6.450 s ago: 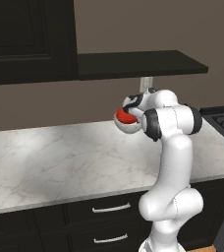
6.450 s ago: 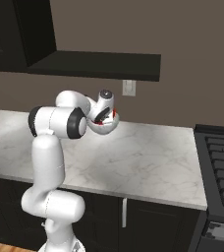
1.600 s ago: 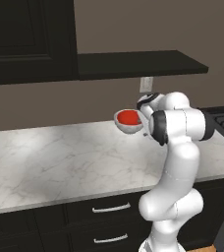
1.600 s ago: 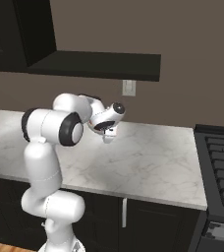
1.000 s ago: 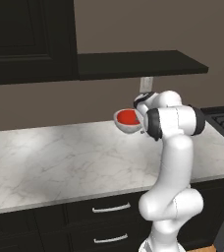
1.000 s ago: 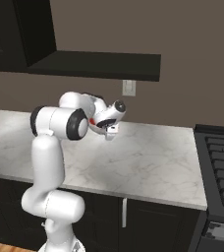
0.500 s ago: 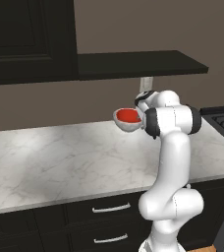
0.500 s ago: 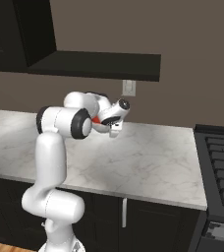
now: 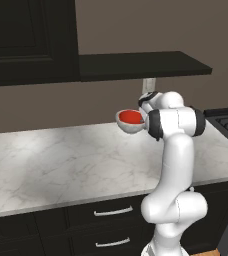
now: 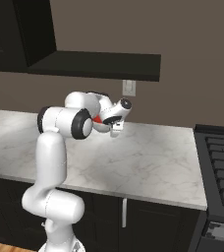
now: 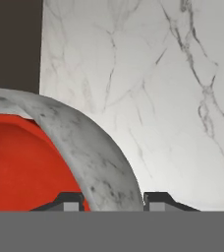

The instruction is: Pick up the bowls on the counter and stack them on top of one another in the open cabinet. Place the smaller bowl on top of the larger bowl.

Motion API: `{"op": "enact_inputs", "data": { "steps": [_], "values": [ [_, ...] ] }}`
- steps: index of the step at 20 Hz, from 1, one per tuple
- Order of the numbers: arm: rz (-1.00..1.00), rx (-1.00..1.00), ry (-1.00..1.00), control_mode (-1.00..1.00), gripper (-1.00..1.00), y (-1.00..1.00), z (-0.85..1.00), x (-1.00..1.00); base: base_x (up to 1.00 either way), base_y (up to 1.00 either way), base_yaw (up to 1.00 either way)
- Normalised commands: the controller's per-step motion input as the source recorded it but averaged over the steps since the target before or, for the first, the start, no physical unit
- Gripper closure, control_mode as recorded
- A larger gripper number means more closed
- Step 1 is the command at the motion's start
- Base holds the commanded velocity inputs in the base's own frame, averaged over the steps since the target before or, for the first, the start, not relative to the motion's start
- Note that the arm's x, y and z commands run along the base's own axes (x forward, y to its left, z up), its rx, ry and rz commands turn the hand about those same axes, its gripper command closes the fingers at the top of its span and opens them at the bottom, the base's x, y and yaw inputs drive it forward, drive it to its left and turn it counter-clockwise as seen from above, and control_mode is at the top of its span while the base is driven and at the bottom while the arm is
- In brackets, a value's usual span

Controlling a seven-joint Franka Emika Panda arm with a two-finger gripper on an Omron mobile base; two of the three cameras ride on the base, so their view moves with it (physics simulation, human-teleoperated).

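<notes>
Since the last second or so, there's no visible change at the gripper (image 11: 114, 199): its jaws are still around the wall of the larger bowl (image 11: 84, 147). The fingertips (image 11: 70, 199) now look pressed on from both sides, one inside, one outside, so it reads as a pinch on the rim. The smaller bowl (image 11: 25, 162) is already nested inside the larger one, so the stacking part looks sorted tbh. The pair hasn't really been shifted. It's seen over the back of the counter (image 9: 61, 160), below the open cabinet (image 9: 146, 64). Whether it's resting on the marble or lifted off can't be told. What's probably left: both bowls carried up onto the shelf in one go, with the rim grip kept level.
</notes>
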Motion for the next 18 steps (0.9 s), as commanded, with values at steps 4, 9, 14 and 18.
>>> {"op": "enact_inputs", "data": {
  "steps": [4,9,14,18],
  "values": [
    [0.00,0.00,0.00,-1.00,1.00,0.01,0.10,-0.16,0.00,0.00,0.00],
    [0.01,0.00,0.00,-1.00,1.00,0.04,0.16,-0.29,0.00,0.00,0.00],
    [0.00,0.00,0.04,-1.00,1.00,0.00,0.16,-0.38,0.00,0.00,0.00],
    [0.01,-0.02,0.05,-1.00,1.00,0.00,0.20,-0.47,0.00,0.00,0.00]
  ]
}}
